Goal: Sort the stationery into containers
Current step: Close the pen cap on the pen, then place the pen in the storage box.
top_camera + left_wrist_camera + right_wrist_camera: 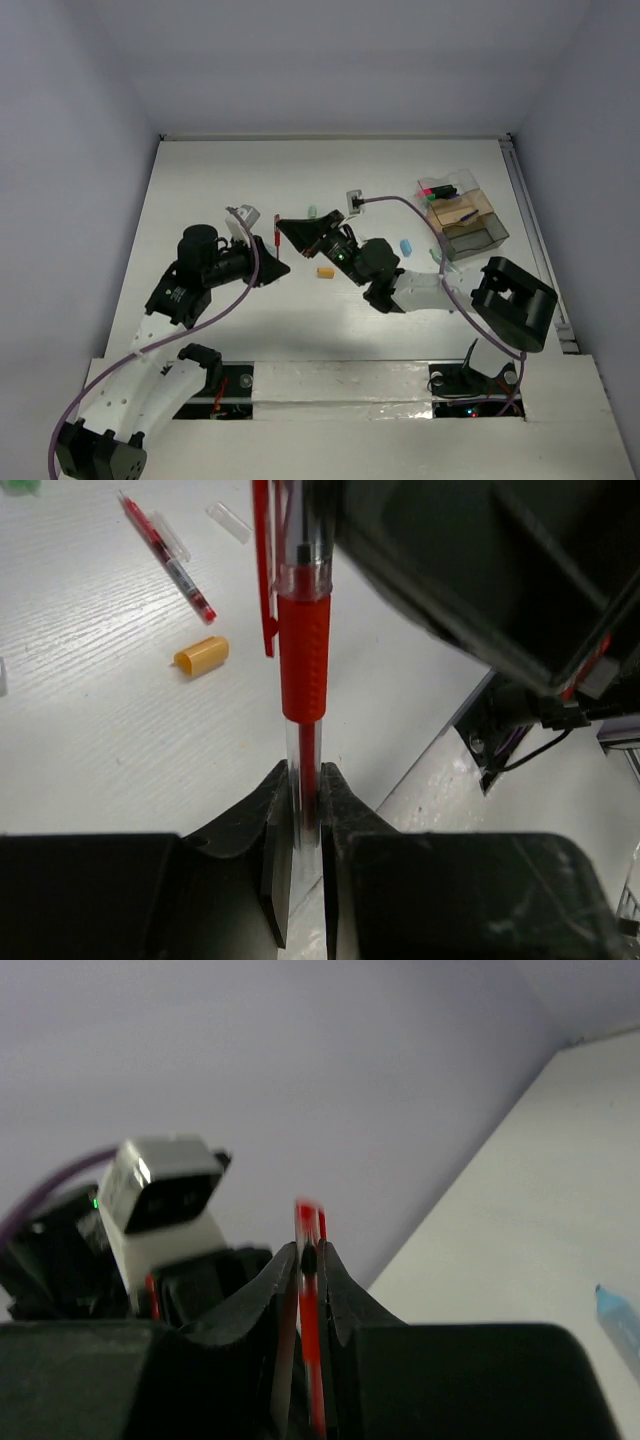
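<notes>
At the middle of the table [200, 180], the left gripper [305, 780] is pressed together on the clear lower barrel of a red pen [303, 650], which stands up from its fingers toward 12 o'clock in the left wrist view. The right gripper [310, 1260] pinches the same pen near its other end, so the pen is held between both, off the tabletop. In the left wrist view an orange eraser [201, 655] lies on the table at 11 o'clock from the fingers. Farther out along the same line are a second red pen [168, 558] and, just beside it, a clear cap [229, 522]. From above, a small green piece [312, 212] sits at 2 o'clock from the held pen and a blue eraser [406, 246] at 3 o'clock. Well apart, between 2 and 3 o'clock, stands a clear box [492, 236] split into compartments. The far one holds pink and green highlighters [437, 190], the tan middle one a blue pen [468, 214].
</notes>
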`<action>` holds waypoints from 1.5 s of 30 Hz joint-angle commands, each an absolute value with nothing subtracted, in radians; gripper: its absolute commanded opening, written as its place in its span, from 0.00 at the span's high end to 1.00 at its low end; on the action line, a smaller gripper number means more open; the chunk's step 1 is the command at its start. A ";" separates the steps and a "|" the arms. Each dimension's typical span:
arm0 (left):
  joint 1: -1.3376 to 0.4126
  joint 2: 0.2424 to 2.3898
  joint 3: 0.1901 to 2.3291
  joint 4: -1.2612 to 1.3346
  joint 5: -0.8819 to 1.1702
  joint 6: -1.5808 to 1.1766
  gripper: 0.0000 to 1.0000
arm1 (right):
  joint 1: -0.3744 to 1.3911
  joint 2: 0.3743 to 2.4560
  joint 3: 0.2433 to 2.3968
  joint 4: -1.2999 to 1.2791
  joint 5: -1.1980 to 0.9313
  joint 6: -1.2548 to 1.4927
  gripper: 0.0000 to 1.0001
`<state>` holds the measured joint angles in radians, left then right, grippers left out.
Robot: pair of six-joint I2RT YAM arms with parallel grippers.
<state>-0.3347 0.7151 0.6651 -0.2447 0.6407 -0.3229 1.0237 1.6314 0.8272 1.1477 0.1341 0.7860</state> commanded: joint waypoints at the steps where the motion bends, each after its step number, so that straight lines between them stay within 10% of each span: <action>1: -0.307 0.718 0.710 0.100 0.502 -0.345 1.00 | 1.177 1.681 0.723 1.000 -0.101 0.825 1.00; 14: -0.307 0.700 0.696 0.071 0.508 -0.327 1.00 | 1.029 1.483 0.821 0.838 0.086 0.715 1.00; 27: -0.307 0.733 0.692 0.092 0.644 -0.328 1.00 | 0.868 1.382 1.196 0.155 -0.227 0.313 0.34; 45: -0.307 0.761 0.692 0.084 0.661 -0.319 1.00 | 0.868 1.640 1.428 0.224 -0.468 0.410 0.43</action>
<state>-0.3061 0.7670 0.6624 0.0334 0.6350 -0.3309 0.8642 1.6405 1.3735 0.1440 -0.4034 0.3737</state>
